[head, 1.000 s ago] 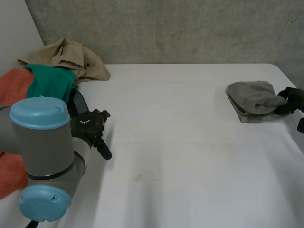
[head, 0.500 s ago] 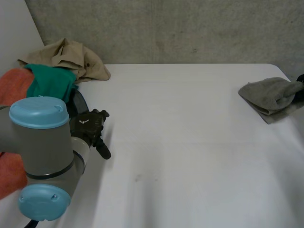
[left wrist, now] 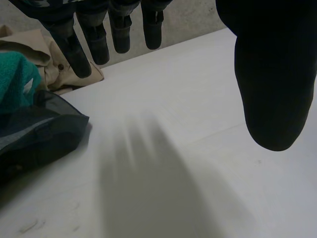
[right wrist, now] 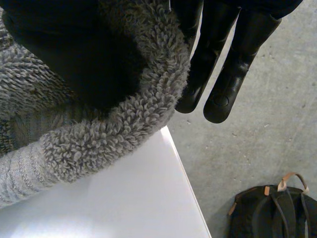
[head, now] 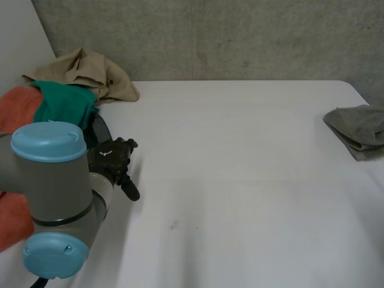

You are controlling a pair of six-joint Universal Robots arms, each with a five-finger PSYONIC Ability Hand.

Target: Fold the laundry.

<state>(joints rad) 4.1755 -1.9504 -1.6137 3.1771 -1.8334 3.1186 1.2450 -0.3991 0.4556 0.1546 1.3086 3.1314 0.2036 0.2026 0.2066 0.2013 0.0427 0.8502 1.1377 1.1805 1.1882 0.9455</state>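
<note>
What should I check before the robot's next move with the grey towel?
1. Right hand grips grey towel: ok, pinched between thumb and fingers.
2. Towel well inside the white table: not ok, it is at the right edge.
3. Left hand free: ok, open above bare table.
4. Clothes pile clear of the middle: ok, it sits by the left arm.
5. Towel's fold intact: cannot tell.
6. Floor beyond the edge clear: not ok, a black bag lies there.
</note>
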